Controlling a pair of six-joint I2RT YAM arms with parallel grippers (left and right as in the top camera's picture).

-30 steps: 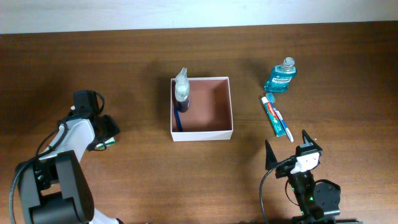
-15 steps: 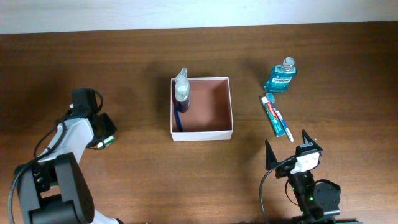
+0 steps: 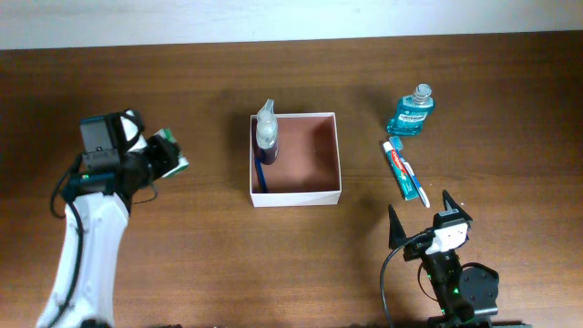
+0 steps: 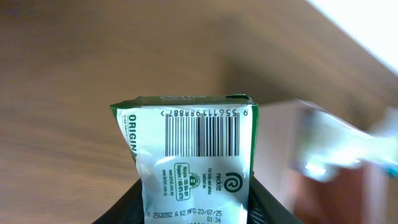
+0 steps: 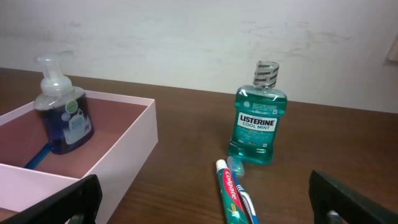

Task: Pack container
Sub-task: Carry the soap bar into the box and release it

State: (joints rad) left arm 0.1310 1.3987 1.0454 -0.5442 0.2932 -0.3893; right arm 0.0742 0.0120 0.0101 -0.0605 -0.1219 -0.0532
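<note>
Clamping a green-and-white barcoded packet [image 4: 193, 155] in the left gripper [image 3: 164, 157], seemingly holding it clear of the tabletop [image 3: 209, 264], well left of the container [image 3: 296, 196]. Judging the packing as partly done: foam pump bottle [image 3: 265, 132] and a blue handle [image 3: 260, 175] sitting inside along the left wall. Listerine mouthwash bottle [image 3: 412, 114] and toothpaste tube [image 3: 402, 169] waiting outside, on the right. Angling the left arm up from the front-left corner, wrist pointing toward the container. Keeping the right gripper [image 3: 426, 226] spread wide and empty near the front edge.
</note>
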